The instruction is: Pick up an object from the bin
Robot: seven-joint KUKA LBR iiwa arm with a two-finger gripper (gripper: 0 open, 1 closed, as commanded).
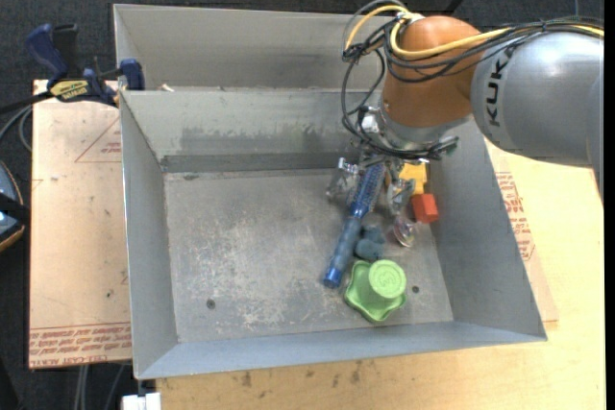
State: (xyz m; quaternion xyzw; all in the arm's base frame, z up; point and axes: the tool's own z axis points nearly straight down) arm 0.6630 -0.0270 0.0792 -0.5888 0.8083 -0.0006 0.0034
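My gripper [381, 168] hangs low over the right half of the bin, under the arm's orange cover. A long blue tube [348, 235] lies slanted there, its upper end reaching up under the gripper and its lower end pointing to the bin's front. Just right of the gripper lie a small yellow piece [414, 174] and an orange-red block [425, 207]. A clear, glassy piece [403, 228] rests below them.
A green flower-shaped lid [377, 288] lies near the front wall, with a small grey-blue ball [368, 248] touching its upper edge. The left half of the bin floor is bare metal. The arm comes in from the right over the bin's right wall.
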